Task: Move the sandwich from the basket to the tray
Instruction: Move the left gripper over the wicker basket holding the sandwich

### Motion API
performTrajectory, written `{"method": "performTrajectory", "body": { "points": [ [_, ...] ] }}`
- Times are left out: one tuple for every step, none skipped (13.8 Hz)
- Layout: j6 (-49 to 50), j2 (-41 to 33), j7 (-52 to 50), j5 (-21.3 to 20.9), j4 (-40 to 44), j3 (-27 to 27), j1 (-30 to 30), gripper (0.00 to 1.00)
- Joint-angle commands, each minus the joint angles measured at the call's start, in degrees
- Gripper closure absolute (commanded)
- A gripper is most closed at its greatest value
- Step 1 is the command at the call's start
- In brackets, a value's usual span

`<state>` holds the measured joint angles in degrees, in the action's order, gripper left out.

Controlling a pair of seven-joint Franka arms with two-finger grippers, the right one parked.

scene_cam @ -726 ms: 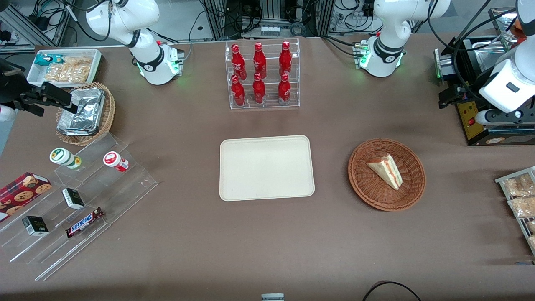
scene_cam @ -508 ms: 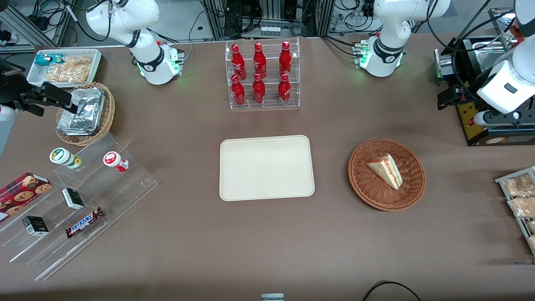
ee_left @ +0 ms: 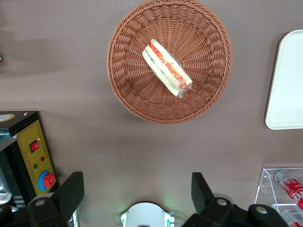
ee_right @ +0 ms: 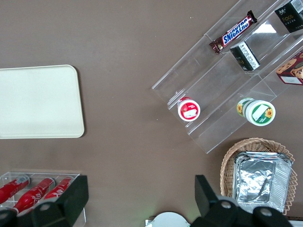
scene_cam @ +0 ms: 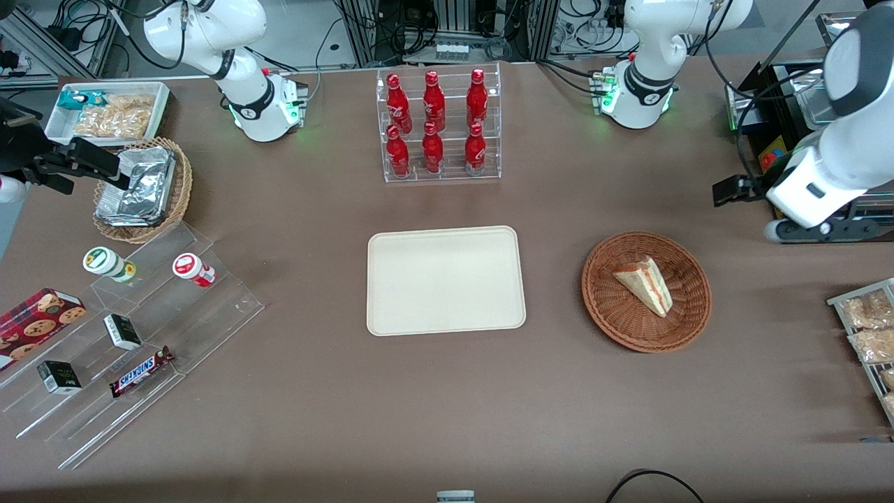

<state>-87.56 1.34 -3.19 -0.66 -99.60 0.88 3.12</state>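
In the middle of the front view, the flat cream-beige rectangular tray (scene_cam: pixel 445 280) is lying bare on the brown counter (scene_cam: pixel 447 398), with nothing placed on it. Beside it, toward the working arm's end, the round reddish-brown woven wicker basket (scene_cam: pixel 647 290) is sitting well apart from the tray, and the small clear-wrapped triangular sandwich (scene_cam: pixel 645 285) with pale bread and red and green filling is lying on its side inside the basket, near the middle.

Farther from the camera than the basket, and higher up, the left arm's black claw (ee_left: pixel 137 196) is hanging over the counter, well clear of the basket rim. In the left wrist view its two fingers are standing wide apart with nothing between them, and the basket and sandwich are showing in full, untouched.

Judging from this, the task is only beginning: the sandwich is not yet gripped. Reaching down into the basket, grasping, carrying across and setting down on the tray are all left to do.
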Motion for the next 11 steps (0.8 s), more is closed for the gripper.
{"method": "performTrajectory", "body": {
  "points": [
    [-5.5,-1.17,-0.94,-0.4,-5.85,0.08,0.83,0.0],
    [-7.52,-1.25,-1.03,-0.4,-7.61,0.08,0.92,0.0],
    [-9.28,-1.17,-2.16,-0.4,-9.45,0.08,0.92,0.0],
    [-11.48,-1.08,-4.08,-0.4,-11.65,0.43,1.18,0.0],
    [-14.89,-1.08,-5.58,-0.49,-14.63,0.78,1.97,0.0],
    [-19.88,-1.34,-6.47,-0.49,-18.57,0.79,2.59,0.0],
    [-23.85,-1.52,-6.82,-0.49,-21.57,0.79,2.68,0.0],
    [-26.85,-1.17,-8.65,-0.49,-23.52,0.79,2.68,0.0],
    [-29.84,-0.56,-11.8,-0.49,-24.93,0.87,2.94,0.0],
    [-33.52,0.14,-15.93,-0.49,-26.6,0.87,3.47,0.0],
    [-37.04,0.59,-20.93,-0.49,-27.92,0.87,3.56,0.0]
  ]
}}
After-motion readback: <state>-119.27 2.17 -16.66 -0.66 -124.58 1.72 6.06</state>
